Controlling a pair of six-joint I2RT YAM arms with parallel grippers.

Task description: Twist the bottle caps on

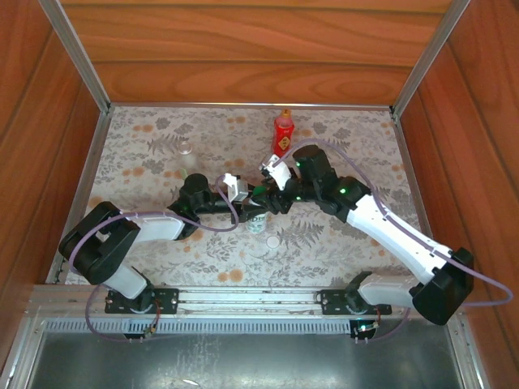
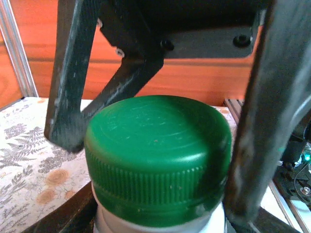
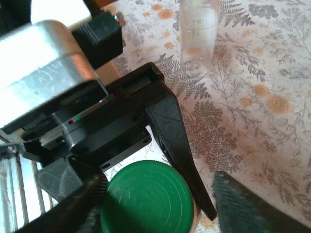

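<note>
Left pincer (image 1: pixel 253 209) clamps one green-capped bottle (image 1: pixel 256 224).

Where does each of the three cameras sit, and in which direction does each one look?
Top external: fixed above and behind the bases, facing down onto the table; left arm and right arm reach in from the bottom edge.
Left wrist: low, facing level at the side of the green cap; dark fingers flank it.
Right wrist: above, facing down on the cap's top; a black finger beside it.
Shared: both wrist views hold that cap on the white bottle.
</note>
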